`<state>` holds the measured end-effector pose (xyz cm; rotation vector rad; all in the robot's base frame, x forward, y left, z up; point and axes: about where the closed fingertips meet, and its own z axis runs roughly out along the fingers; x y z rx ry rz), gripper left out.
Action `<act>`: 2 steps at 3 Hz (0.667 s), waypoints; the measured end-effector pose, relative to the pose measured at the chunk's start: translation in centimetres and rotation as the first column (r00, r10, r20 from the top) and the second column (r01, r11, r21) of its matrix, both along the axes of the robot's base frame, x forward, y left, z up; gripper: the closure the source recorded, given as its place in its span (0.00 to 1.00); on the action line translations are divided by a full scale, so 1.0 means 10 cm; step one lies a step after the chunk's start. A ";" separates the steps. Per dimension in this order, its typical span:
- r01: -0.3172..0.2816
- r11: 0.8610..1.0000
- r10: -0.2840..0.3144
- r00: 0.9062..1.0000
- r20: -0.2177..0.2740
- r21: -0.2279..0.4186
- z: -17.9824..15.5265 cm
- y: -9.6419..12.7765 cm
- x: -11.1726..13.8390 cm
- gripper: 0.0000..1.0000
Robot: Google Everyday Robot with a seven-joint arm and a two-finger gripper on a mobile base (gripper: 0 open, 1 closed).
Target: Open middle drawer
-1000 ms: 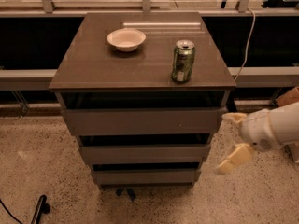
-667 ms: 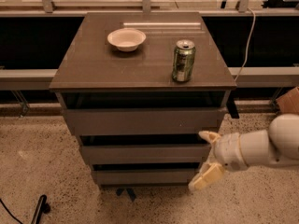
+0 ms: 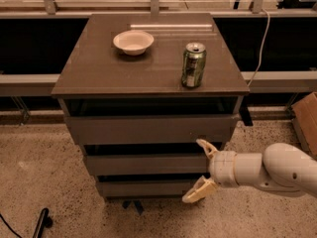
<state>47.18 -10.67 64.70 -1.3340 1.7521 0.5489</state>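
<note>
1. Reaching stage: the gripper (image 3: 202,169) sits at 4 o'clock in the view, on a white arm (image 3: 277,170) that enters from 3 o'clock.
2. Claw state: spread wide and holding nothing. The upper finger is level with the dark gap above the middle drawer (image 3: 143,164), and the lower finger is down by the right corner of the bottom drawer (image 3: 143,188).
3. Task item: the middle drawer is the second of three fronts on the cabinet (image 3: 99,71), at 6 o'clock below the tabletop. Its right end lies between the two fingers.
4. Progress: the drawer looks shut, so the approach seems about done and no pull has begun. Whether a finger touches the front cannot be told. Left to do: catch the top edge, then draw the front toward 6 o'clock.
5. Top drawer (image 3: 148,129): shut, not involved.
6. Tabletop items: a green can (image 3: 192,65) at 1 o'clock and a white bowl (image 3: 133,41) at 11 o'clock.
7. Writing: the can's label has no readable brand or lettering. None shows elsewhere.
</note>
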 end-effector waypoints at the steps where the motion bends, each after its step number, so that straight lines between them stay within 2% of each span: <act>1: -0.028 1.000 0.028 1.000 0.005 -0.010 -0.08 0.11 0.01 0.00; 2: -0.081 0.996 0.084 0.994 0.072 -0.043 -0.45 0.22 0.11 0.00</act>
